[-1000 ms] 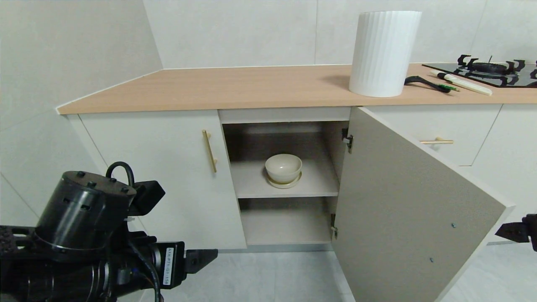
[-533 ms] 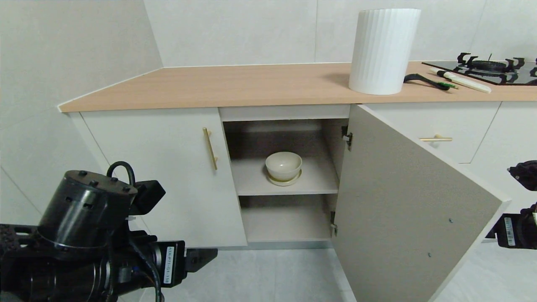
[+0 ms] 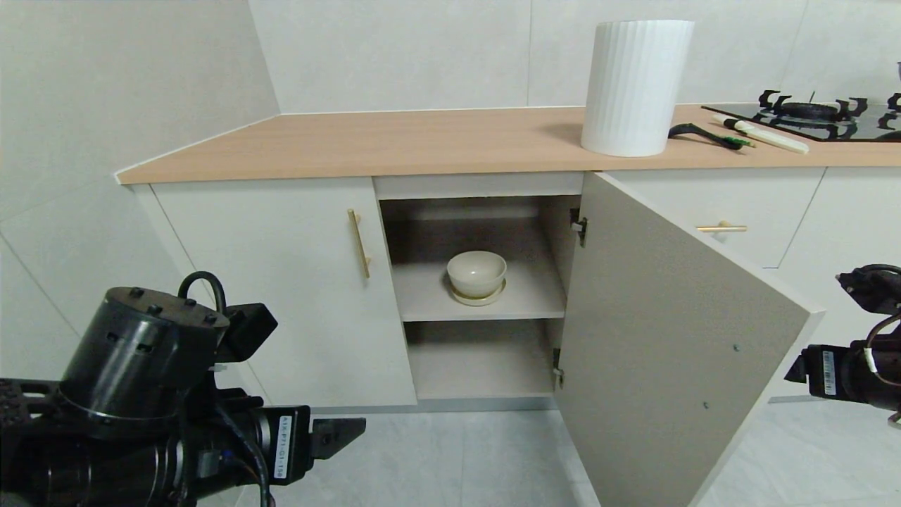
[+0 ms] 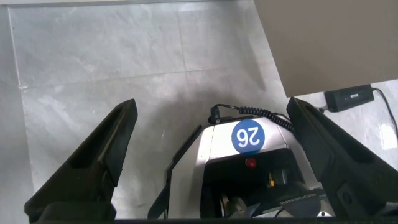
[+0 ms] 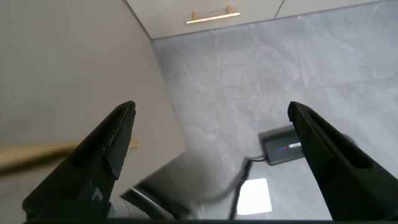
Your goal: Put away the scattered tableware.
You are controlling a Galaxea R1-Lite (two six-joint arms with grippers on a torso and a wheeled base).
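Note:
A cream bowl (image 3: 476, 272) sits on a small plate (image 3: 479, 298) on the upper shelf of the open cabinet (image 3: 486, 304). Its door (image 3: 669, 317) swings out to the right. My left gripper (image 4: 211, 112) hangs low at the front left, below the shut left door. It is open, with only floor tiles and a white robot base in view between its fingers (image 4: 93, 168). My right gripper (image 5: 211, 111) is also open with nothing in it. It stays low on the far right, just past the free edge of the door, about level with the door's handle.
On the wooden countertop (image 3: 394, 144) stand a tall white ribbed cylinder (image 3: 635, 86), a black-handled utensil (image 3: 704, 134) and a white knife (image 3: 764, 135) beside the gas hob (image 3: 809, 116). The lower shelf (image 3: 482, 366) is bare. A drawer handle (image 5: 214, 15) shows right of the door.
The head camera has shifted, so the whole scene sits slightly differently. My right arm has come further into view at the right edge. The left arm has kept still.

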